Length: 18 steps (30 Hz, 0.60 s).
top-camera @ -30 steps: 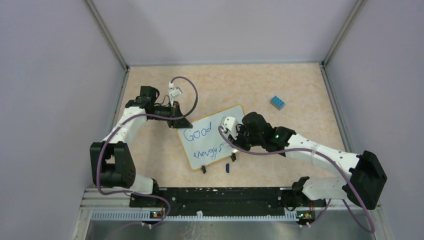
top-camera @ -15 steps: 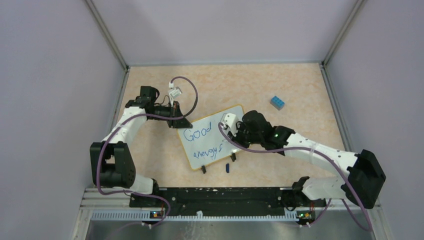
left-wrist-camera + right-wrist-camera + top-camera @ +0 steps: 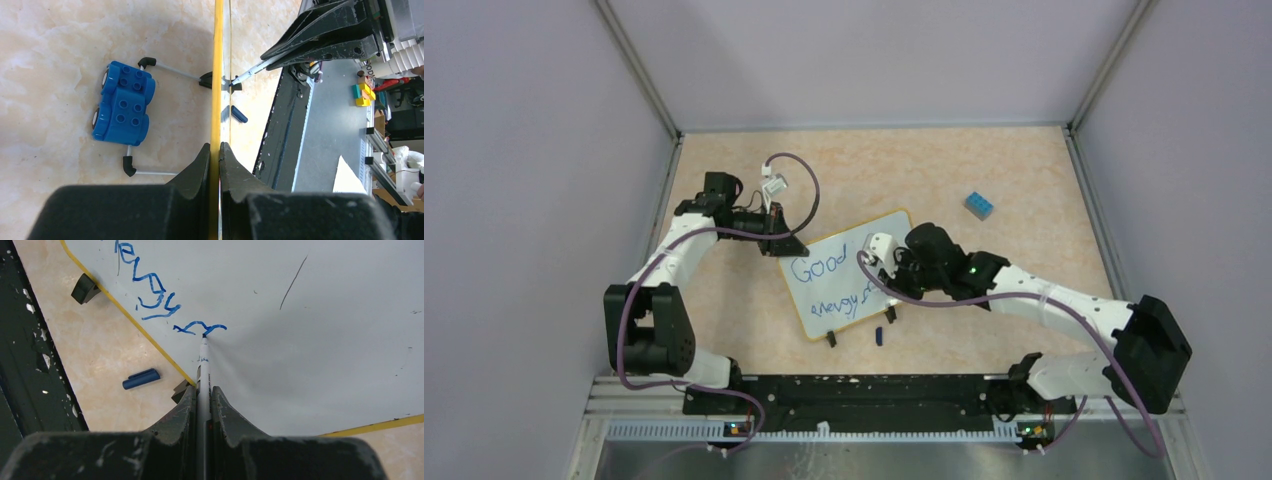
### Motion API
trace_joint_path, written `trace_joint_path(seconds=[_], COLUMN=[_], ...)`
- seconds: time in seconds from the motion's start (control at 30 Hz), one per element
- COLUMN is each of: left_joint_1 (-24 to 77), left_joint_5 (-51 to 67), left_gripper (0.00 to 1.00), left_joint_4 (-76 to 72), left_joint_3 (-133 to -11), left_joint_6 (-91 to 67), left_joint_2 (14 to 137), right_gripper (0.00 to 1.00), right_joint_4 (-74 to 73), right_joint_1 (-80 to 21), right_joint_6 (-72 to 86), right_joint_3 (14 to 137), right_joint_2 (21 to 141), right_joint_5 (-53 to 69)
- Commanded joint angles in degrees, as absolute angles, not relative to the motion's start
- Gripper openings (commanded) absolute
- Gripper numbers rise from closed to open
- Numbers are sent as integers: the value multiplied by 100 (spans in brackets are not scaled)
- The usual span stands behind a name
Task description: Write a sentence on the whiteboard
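Note:
The whiteboard stands tilted mid-table, white with a yellow rim and two black clip feet. Blue lettering reads "Good" over a scrawled second line. My left gripper is shut on the board's top left edge, its jaws pinching the rim in the left wrist view. My right gripper is shut on a white marker. The marker's tip touches the board at the end of the second line.
A blue marker cap lies on the table by the board's near edge, seen also in the right wrist view. A small blue block sits at the back right. A blue studded block with wheels lies behind the board between wire legs.
My right gripper has shifted slightly with the marker at the end of the second line. The left arm and the board have not moved.

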<state>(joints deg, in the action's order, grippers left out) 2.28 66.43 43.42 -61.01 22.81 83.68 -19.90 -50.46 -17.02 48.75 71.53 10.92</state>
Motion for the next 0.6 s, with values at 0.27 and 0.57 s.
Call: trace_joint_path(seconds=[0.27,0.57], left_joint_1=[211,211], left_joint_5=[6117,6144], left_gripper=[0,0], left_joint_4=[4271,4271], left_joint_3=[-6153,-6169], left_joint_6=[2443,2417], left_joint_2=[8463,8462], right_gripper=[0,0], right_joint_4=[-2267,-2235], right_joint_1=[-5091,-4984], right_joint_6=[-2039,-1902], right_joint_3=[4774,4931], right_joint_2=[7191,6691], right_joint_5=[1126,1110])
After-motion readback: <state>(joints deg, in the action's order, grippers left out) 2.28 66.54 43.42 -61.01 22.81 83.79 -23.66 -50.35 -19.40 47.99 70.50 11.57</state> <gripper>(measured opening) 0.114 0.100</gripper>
